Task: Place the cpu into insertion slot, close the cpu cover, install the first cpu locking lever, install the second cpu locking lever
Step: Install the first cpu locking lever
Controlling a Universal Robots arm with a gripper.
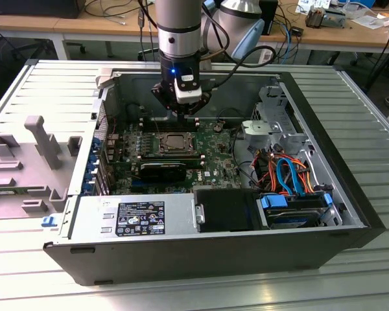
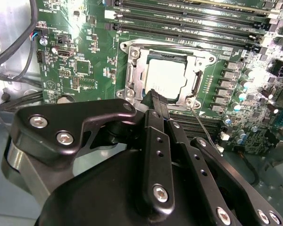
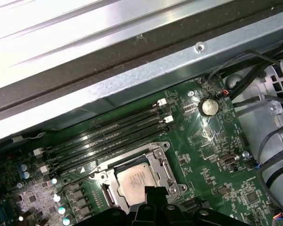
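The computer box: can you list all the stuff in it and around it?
computer case: one, dark grey, lying open on the table
table: one, silver slats, under the case
motherboard: one, green, inside the case
cpu: one, silver, mid-motherboard
cpu cover: one, silver frame, down around the cpu
memory slots: about eight, black, beside the cpu
coin battery: one, silver, on the motherboard
power supply: one, silver, exterior view's left
cables: a bunch, orange and blue, exterior view's right
gripper: one, black, close over the cpu cover
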